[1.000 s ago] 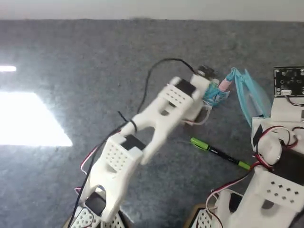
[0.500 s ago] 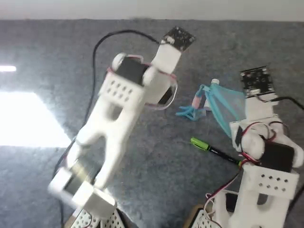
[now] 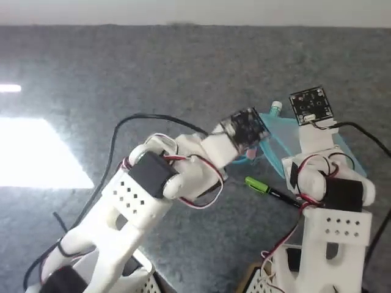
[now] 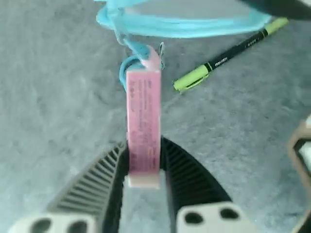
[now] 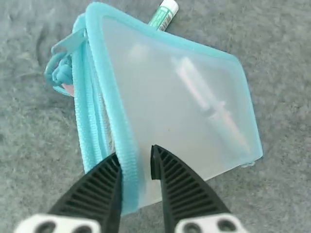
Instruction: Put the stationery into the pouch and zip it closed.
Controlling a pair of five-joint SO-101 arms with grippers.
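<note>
1. A bright patch of glare lies on the grey table at the far left.
2. The left arm stretches across the middle. The left gripper is clenched on a pink eraser, which sticks straight out from between the jaws. Its far end sits close by the pouch's blue zip loop.
3. A green and black pen lies loose on the table, between the two arms and just beside the pouch.
4. The clear, blue-edged pouch is held up over the table at the right. The right gripper has its jaws pinched on the pouch's blue rim.
5. A small green-and-white tube pokes out past the far edge of the pouch.
</note>
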